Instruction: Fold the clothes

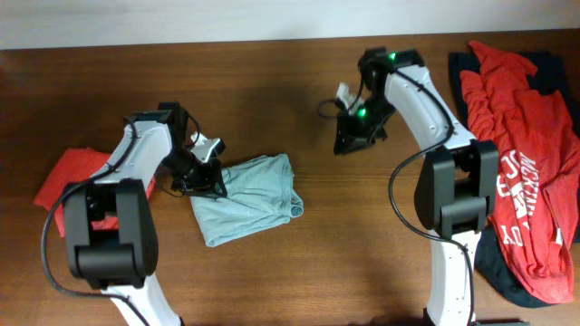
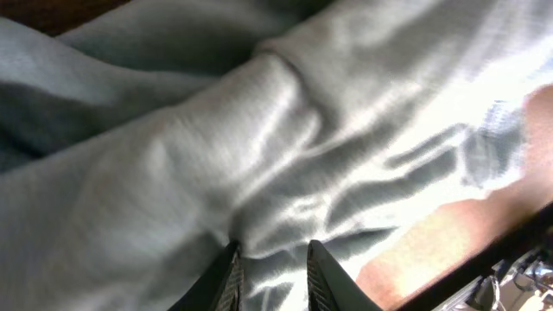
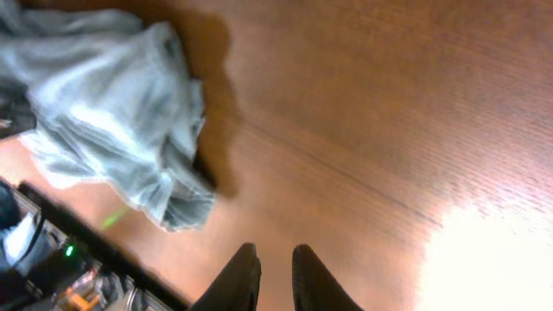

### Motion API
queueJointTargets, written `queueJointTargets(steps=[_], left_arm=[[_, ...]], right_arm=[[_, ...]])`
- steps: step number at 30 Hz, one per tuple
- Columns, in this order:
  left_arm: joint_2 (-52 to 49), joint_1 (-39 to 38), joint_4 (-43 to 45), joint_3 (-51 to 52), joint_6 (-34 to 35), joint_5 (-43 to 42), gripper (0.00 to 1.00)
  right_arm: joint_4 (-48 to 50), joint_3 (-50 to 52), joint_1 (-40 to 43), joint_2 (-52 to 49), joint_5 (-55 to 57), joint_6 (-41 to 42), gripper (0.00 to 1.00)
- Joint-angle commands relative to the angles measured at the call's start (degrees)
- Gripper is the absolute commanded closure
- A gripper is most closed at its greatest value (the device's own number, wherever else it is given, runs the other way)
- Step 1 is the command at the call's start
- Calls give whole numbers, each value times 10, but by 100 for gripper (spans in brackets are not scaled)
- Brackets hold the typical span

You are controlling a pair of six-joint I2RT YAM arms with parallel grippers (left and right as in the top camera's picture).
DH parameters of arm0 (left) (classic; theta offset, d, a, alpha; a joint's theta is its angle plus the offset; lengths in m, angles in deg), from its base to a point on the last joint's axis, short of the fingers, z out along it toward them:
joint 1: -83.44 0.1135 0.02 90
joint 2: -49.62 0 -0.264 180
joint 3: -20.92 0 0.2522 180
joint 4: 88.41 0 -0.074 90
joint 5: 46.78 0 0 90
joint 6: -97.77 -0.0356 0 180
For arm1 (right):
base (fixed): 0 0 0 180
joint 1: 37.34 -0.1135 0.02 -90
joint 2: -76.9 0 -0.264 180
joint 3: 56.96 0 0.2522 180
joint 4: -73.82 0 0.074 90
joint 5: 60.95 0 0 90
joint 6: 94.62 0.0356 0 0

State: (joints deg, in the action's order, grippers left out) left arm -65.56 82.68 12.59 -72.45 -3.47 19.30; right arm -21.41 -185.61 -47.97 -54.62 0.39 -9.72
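Observation:
The pale grey-blue T-shirt (image 1: pixel 254 195) lies bunched in a rough rectangle left of the table's middle. My left gripper (image 1: pixel 207 179) is low over its left edge. In the left wrist view the shirt (image 2: pixel 259 130) fills the frame, and the left gripper (image 2: pixel 275 276) has its jaws a little apart with a ridge of fabric between them. My right gripper (image 1: pixel 347 140) hangs over bare wood to the shirt's upper right. In the right wrist view that gripper (image 3: pixel 275 276) is slightly open and holds nothing, with the shirt (image 3: pixel 112 112) well off to its left.
A plain red garment (image 1: pixel 68 172) lies at the far left under the left arm. A pile at the right edge holds a red shirt with white lettering (image 1: pixel 526 172) over a dark navy one (image 1: pixel 497 264). The wooden table (image 1: pixel 299 272) shows between them.

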Motion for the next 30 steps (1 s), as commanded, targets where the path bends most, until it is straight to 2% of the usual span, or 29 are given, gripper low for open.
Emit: queueJointTargets(steps=[1, 5, 7, 13, 17, 24, 30], left_arm=[[95, 2, 6, -33, -17, -20, 75], [137, 2, 79, -35, -17, 52, 56], [127, 2, 108, -35, -17, 66, 56], [68, -12, 88, -35, -26, 71, 61], [25, -30, 92, -32, -26, 148, 62], [-24, -30, 112, -31, -26, 163, 62], [-29, -30, 122, -31, -26, 180, 62]], right_arm=[[-71, -97, -10, 5, 22, -20, 81], [-90, -121, -36, 30, 23, -22, 80], [-89, -121, -63, 33, 25, -22, 80], [-65, -114, -156, 32, 46, -10, 81], [7, -83, -238, 32, 84, 50, 81], [146, 26, -280, 32, 84, 132, 82], [234, 127, -280, 31, 79, 160, 82]])
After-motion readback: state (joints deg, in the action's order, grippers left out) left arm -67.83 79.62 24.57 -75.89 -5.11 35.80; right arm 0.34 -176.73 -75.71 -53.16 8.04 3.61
